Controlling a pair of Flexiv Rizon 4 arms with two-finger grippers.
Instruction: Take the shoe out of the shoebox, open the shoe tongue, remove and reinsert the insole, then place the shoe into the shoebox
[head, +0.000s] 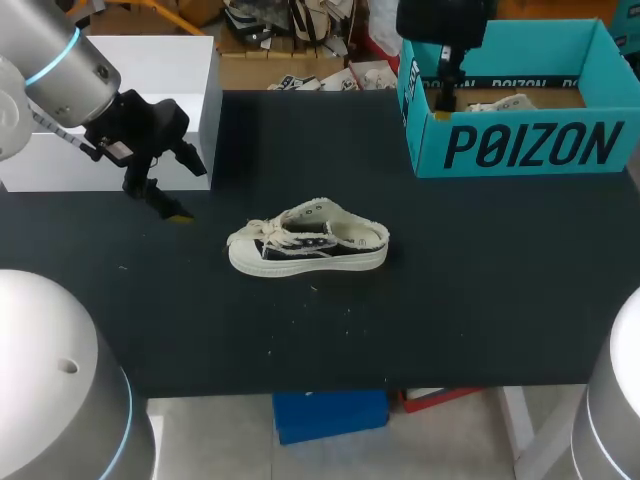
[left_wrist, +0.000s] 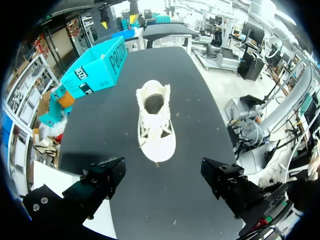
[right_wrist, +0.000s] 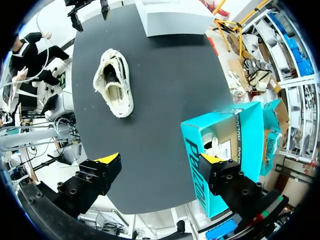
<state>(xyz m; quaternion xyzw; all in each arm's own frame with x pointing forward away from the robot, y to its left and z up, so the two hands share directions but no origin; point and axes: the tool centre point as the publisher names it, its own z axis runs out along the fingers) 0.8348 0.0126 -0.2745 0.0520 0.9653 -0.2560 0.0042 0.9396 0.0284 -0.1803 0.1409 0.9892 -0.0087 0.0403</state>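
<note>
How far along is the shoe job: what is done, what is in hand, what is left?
Done: the shoe lies on the table, outside the shoebox. In hand: nothing; the left gripper and right gripper are open and empty, the right near the shoebox. Left: placing the shoe into the shoebox; whether the steps between are finished cannot be told.
</note>
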